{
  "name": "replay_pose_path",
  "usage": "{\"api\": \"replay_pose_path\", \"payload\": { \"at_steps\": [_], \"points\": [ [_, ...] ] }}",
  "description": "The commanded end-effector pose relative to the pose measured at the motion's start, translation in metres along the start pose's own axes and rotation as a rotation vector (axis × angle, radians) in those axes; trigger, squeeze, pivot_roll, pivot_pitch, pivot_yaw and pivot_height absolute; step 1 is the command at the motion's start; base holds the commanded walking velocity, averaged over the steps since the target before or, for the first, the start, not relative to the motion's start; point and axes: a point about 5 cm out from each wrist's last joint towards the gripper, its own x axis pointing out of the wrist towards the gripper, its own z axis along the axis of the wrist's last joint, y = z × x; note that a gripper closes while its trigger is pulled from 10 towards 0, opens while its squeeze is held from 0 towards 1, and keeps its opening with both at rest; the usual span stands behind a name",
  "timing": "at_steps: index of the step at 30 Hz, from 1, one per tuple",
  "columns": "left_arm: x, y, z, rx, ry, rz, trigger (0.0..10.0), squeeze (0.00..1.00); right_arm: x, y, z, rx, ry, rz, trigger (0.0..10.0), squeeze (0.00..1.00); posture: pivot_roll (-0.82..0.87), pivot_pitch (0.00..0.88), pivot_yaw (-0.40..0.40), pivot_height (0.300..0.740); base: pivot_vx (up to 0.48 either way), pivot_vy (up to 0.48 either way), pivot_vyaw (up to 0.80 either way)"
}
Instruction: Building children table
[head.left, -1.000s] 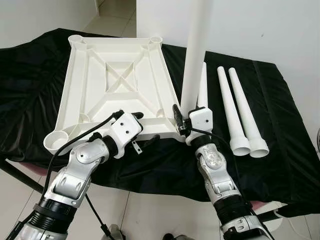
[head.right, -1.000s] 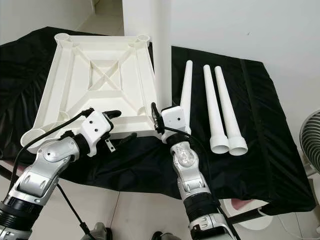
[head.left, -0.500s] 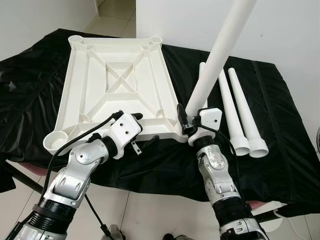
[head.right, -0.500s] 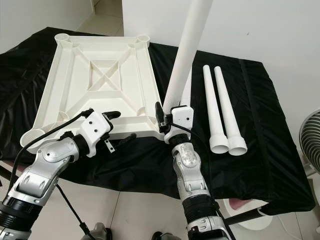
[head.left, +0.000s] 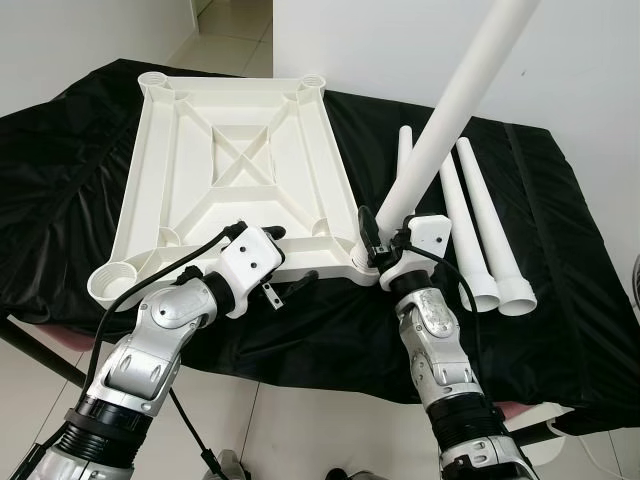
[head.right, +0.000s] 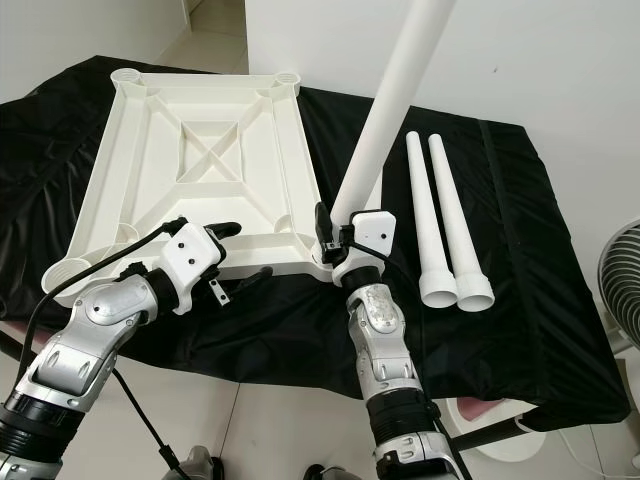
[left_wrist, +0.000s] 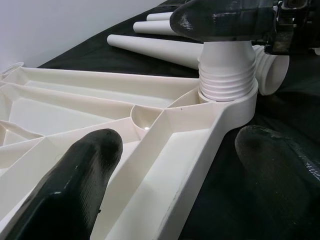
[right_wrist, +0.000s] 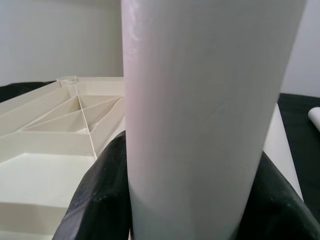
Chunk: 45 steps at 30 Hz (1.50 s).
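With our right gripper (head.left: 385, 243) closing its fingers around the white leg (head.left: 450, 105) just above its ribbed end, we are seating that leg in the near corner socket (left_wrist: 227, 97) of the upturned tabletop (head.left: 235, 165). The leg leans, so we judge it needs straightening and pressing home. Our left gripper (head.left: 283, 262), fingers wide, straddles the near rim. Three spare legs (head.left: 480, 225) lie beyond on the black-draped counter (head.left: 560, 200).
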Motion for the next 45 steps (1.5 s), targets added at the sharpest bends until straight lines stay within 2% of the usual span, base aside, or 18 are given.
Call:
{"api": "replay_pose_path", "payload": {
  "at_steps": [1,5,8,14,21,25,31,39,45],
  "points": [
    [0.000,-0.005,0.000,-0.007,0.001,-0.030,10.0,0.00,-0.023,-0.004,-0.033,-0.027,0.149,0.001,10.0,0.00,0.22,0.129,-0.053,0.740,0.000,0.000,0.00],
    [-0.001,-0.004,0.000,-0.007,0.002,-0.026,10.0,0.00,-0.035,-0.001,-0.039,-0.082,0.134,0.041,10.0,0.00,0.22,0.128,-0.054,0.740,0.000,0.000,0.00],
    [-0.001,-0.004,0.000,-0.006,0.002,-0.027,10.0,0.00,-0.040,-0.004,-0.044,-0.073,0.149,0.033,10.0,0.00,0.22,0.123,-0.053,0.740,0.000,0.000,0.00],
    [0.000,-0.004,0.000,-0.005,0.001,-0.029,10.0,0.00,-0.040,-0.005,-0.046,-0.068,0.168,0.028,10.0,0.00,0.22,0.122,-0.052,0.740,0.000,0.000,0.00],
    [0.000,-0.004,0.000,-0.003,-0.001,-0.033,10.0,0.00,-0.033,-0.006,-0.048,-0.019,0.209,0.003,10.0,0.00,0.22,0.116,-0.050,0.740,0.000,0.000,0.00],
    [0.001,-0.004,0.001,0.001,-0.004,-0.037,10.0,0.00,-0.022,-0.007,-0.051,-0.009,0.281,0.005,10.0,0.00,0.22,0.115,-0.047,0.740,0.000,0.000,0.00],
    [0.000,-0.003,0.001,0.004,-0.003,-0.035,10.0,0.00,-0.016,-0.009,-0.048,-0.021,0.285,0.023,10.0,0.00,0.22,0.118,-0.048,0.740,0.000,0.000,0.00],
    [0.000,-0.002,0.001,0.003,-0.002,-0.028,10.0,0.00,-0.022,-0.010,-0.054,-0.047,0.303,0.031,10.0,0.00,0.22,0.121,-0.050,0.740,0.000,0.000,0.00],
    [-0.001,-0.002,0.001,0.002,-0.002,-0.028,10.0,0.00,-0.027,-0.013,-0.056,-0.007,0.300,-0.011,10.0,0.00,0.22,0.124,-0.047,0.740,0.000,0.000,0.00]
  ]
}}
